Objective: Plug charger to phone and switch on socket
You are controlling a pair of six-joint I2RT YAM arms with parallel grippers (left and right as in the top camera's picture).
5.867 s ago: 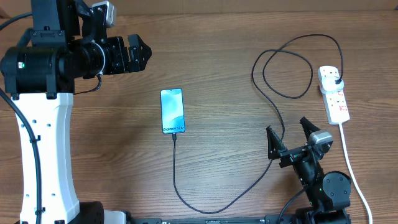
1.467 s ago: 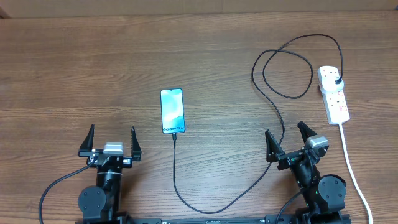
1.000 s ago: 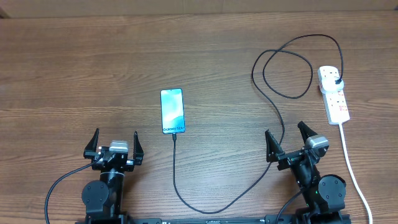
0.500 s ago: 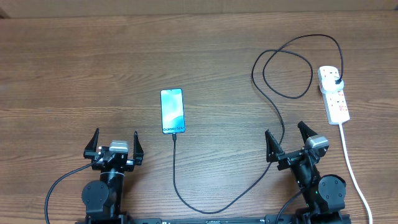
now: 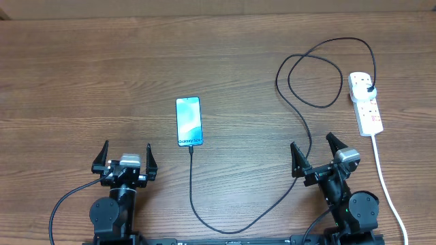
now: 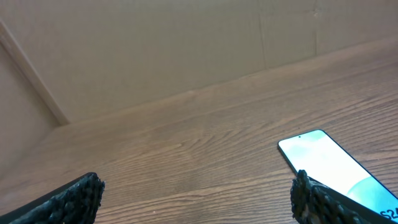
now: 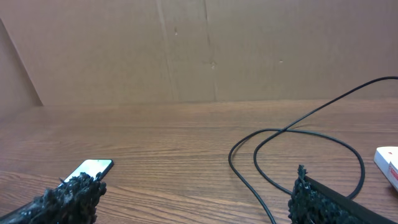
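Note:
The phone [image 5: 189, 121] lies flat mid-table with its blue screen lit; it also shows in the left wrist view [image 6: 333, 168] and the right wrist view [image 7: 92, 168]. The black charger cable [image 5: 286, 71] runs from its tip at the phone's near end, loops across the table, and ends in a black plug in the white socket strip [image 5: 366, 105] at the far right. The cable also shows in the right wrist view [image 7: 249, 168]. My left gripper [image 5: 126, 158] is open and empty at the near left. My right gripper [image 5: 317, 154] is open and empty at the near right.
The strip's white cord [image 5: 385, 184] runs down the right side toward the table's near edge, close to the right arm base. A cardboard wall [image 7: 199, 50] stands behind the table's far edge.
The left arm has come down from the upper left and folded back to the near left edge. The right arm, phone, cable and strip have not moved.

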